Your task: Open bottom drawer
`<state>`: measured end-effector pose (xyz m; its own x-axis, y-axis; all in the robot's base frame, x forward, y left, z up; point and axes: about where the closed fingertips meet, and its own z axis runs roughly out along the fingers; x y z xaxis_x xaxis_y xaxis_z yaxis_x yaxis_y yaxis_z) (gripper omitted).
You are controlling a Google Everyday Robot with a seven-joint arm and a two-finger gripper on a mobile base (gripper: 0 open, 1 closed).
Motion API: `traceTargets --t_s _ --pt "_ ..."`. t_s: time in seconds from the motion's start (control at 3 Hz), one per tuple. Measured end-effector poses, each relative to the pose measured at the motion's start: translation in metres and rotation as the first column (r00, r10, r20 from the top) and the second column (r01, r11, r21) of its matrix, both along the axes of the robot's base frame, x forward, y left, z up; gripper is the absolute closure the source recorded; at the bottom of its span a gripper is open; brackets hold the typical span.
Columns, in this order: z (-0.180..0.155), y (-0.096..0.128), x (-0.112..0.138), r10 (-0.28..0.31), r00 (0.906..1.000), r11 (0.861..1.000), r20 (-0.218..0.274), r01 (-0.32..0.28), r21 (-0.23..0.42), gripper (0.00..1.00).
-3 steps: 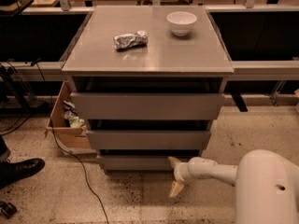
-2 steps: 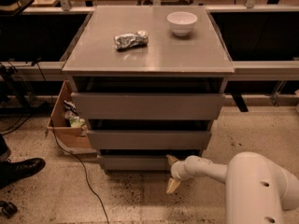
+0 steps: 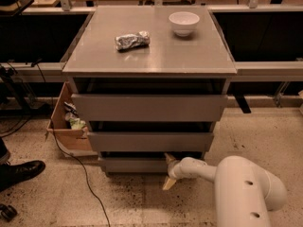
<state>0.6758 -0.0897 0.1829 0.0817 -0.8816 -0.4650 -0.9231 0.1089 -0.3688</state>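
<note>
Camera view: looking down on a grey cabinet (image 3: 151, 60) with three drawer fronts, on a speckled floor (image 3: 123, 205).
Bottom drawer (image 3: 132, 165): lowest and slimmest front, just above the floor, set further back than the middle drawer front (image 3: 150, 142) and the top drawer front (image 3: 149, 108).
Gripper (image 3: 167, 170): at the right part of the bottom drawer front, at the end of the white arm (image 3: 246, 193) coming in from the lower right.
Fingers: spread apart, with nothing seen held between them; upper finger (image 3: 169, 159) at the top edge of the bottom drawer front, lower finger (image 3: 169, 183) below the front, over the floor.
Contact: cannot tell whether either finger touches the front.
Drawer against gripper: most of the front stretches to the left of the gripper; right end hidden behind the arm.
Cabinet top: white bowl (image 3: 184, 22) at the back right, crumpled foil packet (image 3: 132, 40) left of it, apart from each other.
Left of cabinet: open cardboard box (image 3: 64, 129) just beside it, black shoe (image 3: 21, 172) at the left edge, cable (image 3: 83, 176) on the floor.
Change from 0.7 s ago: gripper now further left and a little lower, closer to the front; thick part of the arm also further left; bottom drawer front, bowl and packet in the same places.
</note>
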Motion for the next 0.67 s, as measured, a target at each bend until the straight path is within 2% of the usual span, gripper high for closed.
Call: traceTargets --t_s 0.33,0.67 --pt "-0.012 0.003 0.012 -0.013 0.9996 1.0 0.024 0.014 -0.027 0.0" --pt "-0.023 0.0 0.014 -0.018 0.9993 0.998 0.031 0.02 -0.06 0.18"
